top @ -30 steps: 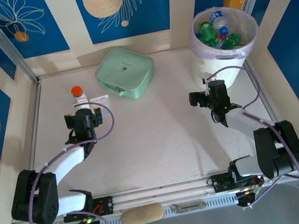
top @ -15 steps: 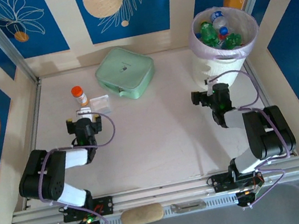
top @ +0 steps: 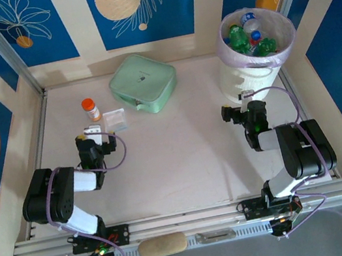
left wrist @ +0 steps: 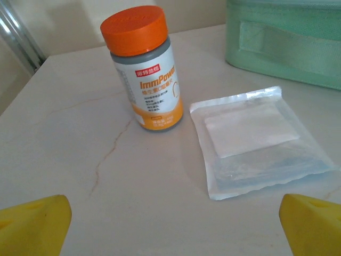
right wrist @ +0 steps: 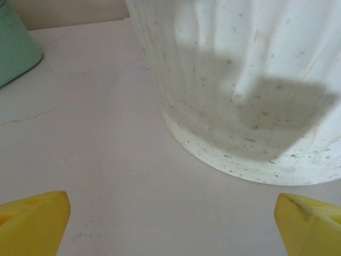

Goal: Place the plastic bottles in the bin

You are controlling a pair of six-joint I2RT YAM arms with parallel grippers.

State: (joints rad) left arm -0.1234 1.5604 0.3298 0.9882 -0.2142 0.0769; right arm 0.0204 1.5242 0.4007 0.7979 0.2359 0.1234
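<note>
top view: the plastic bottles (top: 249, 38), green and clear with blue caps, lie heaped inside the bin (top: 242, 82) at the far right corner of the counter (top: 182, 152). i see no drink bottle lying loose on the counter. the left tool (top: 93, 137) sits low and released, pointing at an orange-capped pill bottle (top: 91, 108) and a clear packet (top: 114, 120); a green pouch (top: 143, 83) lies beyond them. the right tool (top: 244, 103) is released too, just in front of the bin's base. both arms are folded near their bases.

left wrist view: the jaws stand wide apart, one at each lower corner, with nothing between them. the pill bottle stands upright, the packet lies flat just beside it, and the pouch edge is behind.

right wrist view: the jaws gape with bare counter between them, and the bin's white wall rises close ahead, apart from them.

my reading: the sorting looks finished, so the step in hand is to settle clear. done well, that means leaving the pill bottle and packet alone, since neither belongs in the bin, and not nudging the bin wall so it doesn't tip.
</note>
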